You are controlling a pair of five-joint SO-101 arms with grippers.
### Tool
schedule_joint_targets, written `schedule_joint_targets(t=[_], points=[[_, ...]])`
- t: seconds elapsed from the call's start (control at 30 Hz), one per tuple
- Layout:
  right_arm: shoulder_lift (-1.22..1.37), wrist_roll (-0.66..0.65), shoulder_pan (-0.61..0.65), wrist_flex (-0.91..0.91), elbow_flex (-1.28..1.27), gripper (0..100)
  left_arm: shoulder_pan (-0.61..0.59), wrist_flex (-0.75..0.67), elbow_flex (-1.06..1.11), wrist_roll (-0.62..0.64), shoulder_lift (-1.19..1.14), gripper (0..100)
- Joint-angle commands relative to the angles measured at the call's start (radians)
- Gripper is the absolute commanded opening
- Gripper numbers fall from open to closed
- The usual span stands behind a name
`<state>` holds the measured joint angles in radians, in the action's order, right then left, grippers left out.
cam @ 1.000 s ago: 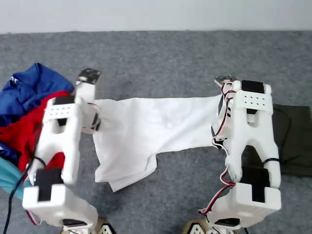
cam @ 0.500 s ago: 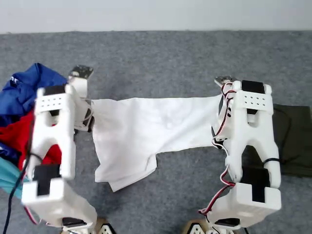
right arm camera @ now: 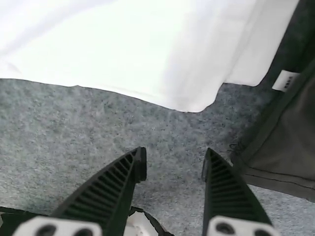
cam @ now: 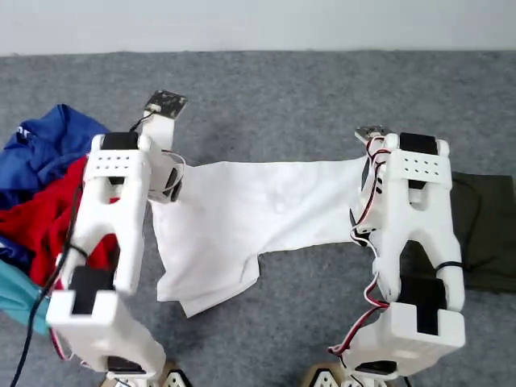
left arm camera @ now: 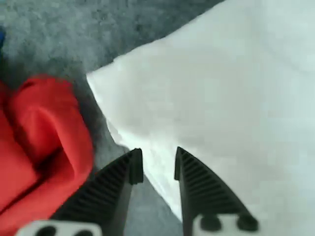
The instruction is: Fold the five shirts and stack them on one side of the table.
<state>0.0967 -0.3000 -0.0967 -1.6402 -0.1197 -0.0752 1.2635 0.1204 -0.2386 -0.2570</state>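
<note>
A white shirt (cam: 250,218) lies spread flat on the grey carpeted table between my two arms. My left gripper (cam: 167,184) hangs over the shirt's left edge. In the left wrist view the gripper (left arm camera: 156,164) is open by a narrow gap, with the white shirt's edge (left arm camera: 206,98) just below its fingertips. My right gripper (right arm camera: 173,164) is open over bare carpet, just short of the white shirt's hem (right arm camera: 147,54). In the high view it (cam: 363,184) sits at the shirt's right edge. Neither holds anything.
A heap of blue (cam: 40,153), red (cam: 36,218) and teal (cam: 12,294) shirts lies at the left edge, red cloth (left arm camera: 44,132) close to my left gripper. A folded dark green shirt (cam: 484,234) lies at the right, behind my right arm.
My left arm swung left, then back to the right and farther over the shirt's left edge. The shirt's left edge stayed in place. The right arm kept still.
</note>
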Motion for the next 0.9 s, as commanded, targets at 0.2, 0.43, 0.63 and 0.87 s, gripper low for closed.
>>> schedule_joint_targets(t=[0.2,0.43,0.63,0.87], points=[[-0.039,-0.006,-0.01,0.01,0.005,18.8,-0.157,-0.129,-0.054,0.009,-0.224,12],[-0.038,-0.006,-0.005,0.012,0.005,18.8,-0.206,0.028,-0.177,-0.048,-0.192,12],[-0.038,-0.003,-0.03,0.11,0.006,18.9,-0.137,0.121,-0.22,-0.049,-0.143,12],[0.053,0.057,-0.036,0.404,0.012,19.1,-0.087,0.167,-0.217,-0.046,-0.063,12]])
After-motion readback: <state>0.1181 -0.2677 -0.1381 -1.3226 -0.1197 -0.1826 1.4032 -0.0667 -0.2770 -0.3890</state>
